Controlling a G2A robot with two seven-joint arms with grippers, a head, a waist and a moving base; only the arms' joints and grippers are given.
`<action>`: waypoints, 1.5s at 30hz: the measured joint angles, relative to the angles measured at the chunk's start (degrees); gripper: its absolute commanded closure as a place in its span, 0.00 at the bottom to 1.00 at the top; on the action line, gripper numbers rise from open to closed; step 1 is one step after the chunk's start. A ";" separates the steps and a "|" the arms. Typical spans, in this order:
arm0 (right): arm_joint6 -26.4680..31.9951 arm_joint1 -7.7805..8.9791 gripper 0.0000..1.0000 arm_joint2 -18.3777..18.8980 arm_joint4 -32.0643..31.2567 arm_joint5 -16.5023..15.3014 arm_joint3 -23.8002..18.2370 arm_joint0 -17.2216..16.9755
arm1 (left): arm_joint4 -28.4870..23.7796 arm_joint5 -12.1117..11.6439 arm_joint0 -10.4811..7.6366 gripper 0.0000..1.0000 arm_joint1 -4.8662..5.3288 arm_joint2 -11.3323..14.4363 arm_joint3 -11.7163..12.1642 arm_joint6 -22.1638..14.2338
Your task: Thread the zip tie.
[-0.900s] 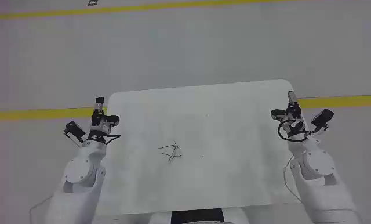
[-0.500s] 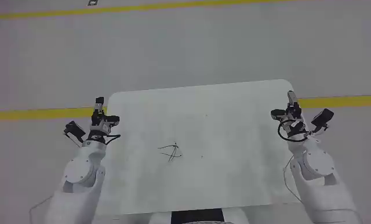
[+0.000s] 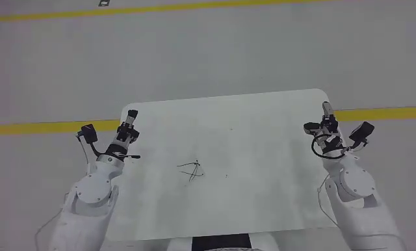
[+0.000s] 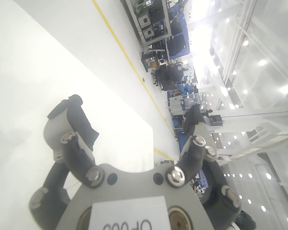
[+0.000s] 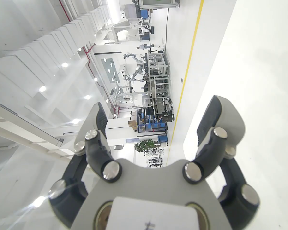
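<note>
From above, the zip tie lies loose as a thin dark tangle on the counter, between the left jaws and the right jaws and well apart from both. In the left wrist view, the left jaws stand apart and empty over the counter's edge. In the right wrist view, the right jaws also stand apart, holding nothing. Threading looks unstarted: picking up and feeding both remain.

Left arm, right arm: jaws apart.
</note>
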 measured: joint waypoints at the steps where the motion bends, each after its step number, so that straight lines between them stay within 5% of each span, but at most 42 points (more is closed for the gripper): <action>1: 0.00 0.00 0.00 0.00 0.00 0.00 0.00 0.00 | -0.07 -0.16 0.00 0.00 0.00 0.00 0.01 0.01; 9: 0.00 0.00 0.00 0.00 0.00 0.00 0.00 0.00 | 0.59 -0.87 -0.34 0.00 0.29 0.37 -0.61 -0.73; 14: 0.00 0.00 0.00 0.00 0.00 0.00 0.00 0.00 | 14.15 -5.41 -1.54 0.00 1.20 1.07 -2.26 -10.24; 20: 0.00 0.00 0.00 0.00 0.00 0.00 0.00 0.00 | 29.25 -3.48 -3.53 0.00 2.20 2.20 -3.07 -21.67; 29: 0.00 0.00 0.00 0.00 0.00 0.00 0.00 0.00 | 28.53 -3.58 -3.56 0.00 2.23 2.21 -3.12 -20.38; 30: 0.00 0.00 0.00 0.00 0.00 0.00 0.00 0.00 | 28.95 -3.98 -3.76 0.00 2.43 2.56 -3.55 -20.78; 35: 0.00 0.00 0.00 0.00 0.00 0.00 0.00 0.00 | 42.14 -13.38 -5.31 0.00 3.27 4.63 -6.06 -26.23; 38: 0.00 0.00 0.00 0.00 0.00 0.00 0.00 0.00 | 46.59 -17.40 -6.11 0.00 3.83 5.49 -7.02 -32.07; 41: 0.00 0.00 0.00 0.00 0.00 0.00 0.00 0.00 | 49.79 -17.83 -7.38 0.00 4.28 6.14 -6.92 -39.85; 45: 0.00 0.00 0.00 0.00 0.00 0.00 0.00 0.00 | 50.21 -17.27 -7.59 0.00 4.29 6.17 -6.93 -40.17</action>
